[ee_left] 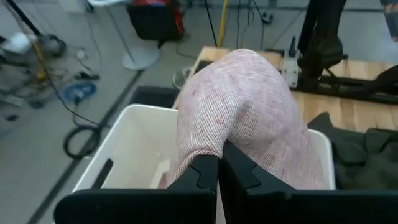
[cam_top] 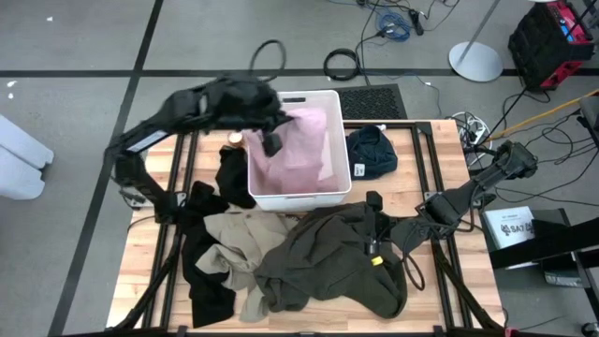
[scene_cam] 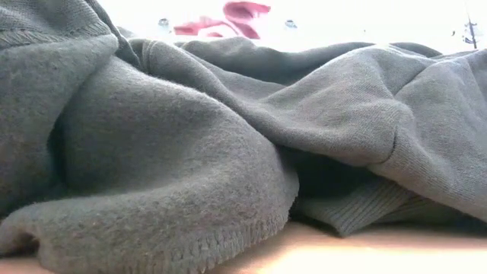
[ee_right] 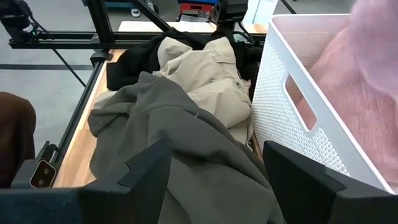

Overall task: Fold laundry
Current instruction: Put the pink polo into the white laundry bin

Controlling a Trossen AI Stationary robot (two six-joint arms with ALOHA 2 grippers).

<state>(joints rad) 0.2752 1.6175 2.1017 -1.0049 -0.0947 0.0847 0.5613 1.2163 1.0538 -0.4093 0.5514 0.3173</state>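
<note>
While the left gripper (ee_left: 217, 171) hangs over the white bin (cam_top: 329, 192), its fingers are pinched together on the pale pink garment (cam_top: 301, 148), which drapes up out of the bin. Across the table, the right gripper (ee_right: 214, 180) hangs with its fingers partly open, holding nothing, well above the dark olive-grey garment (cam_top: 337, 257) heaped near the table's front edge. Beside that heap lies the beige-tan garment (cam_top: 234, 245), with black cloth (cam_top: 201, 271) under it and a navy blue garment (cam_top: 372, 153) just beside the bin.

You have the pale pink garment (ee_left: 249, 112) pinched in the left jaws, draped into the bin, olive-grey heap (ee_right: 186, 155) under the part-open right jaws, beige garment (ee_right: 205, 78) just beyond.
</note>
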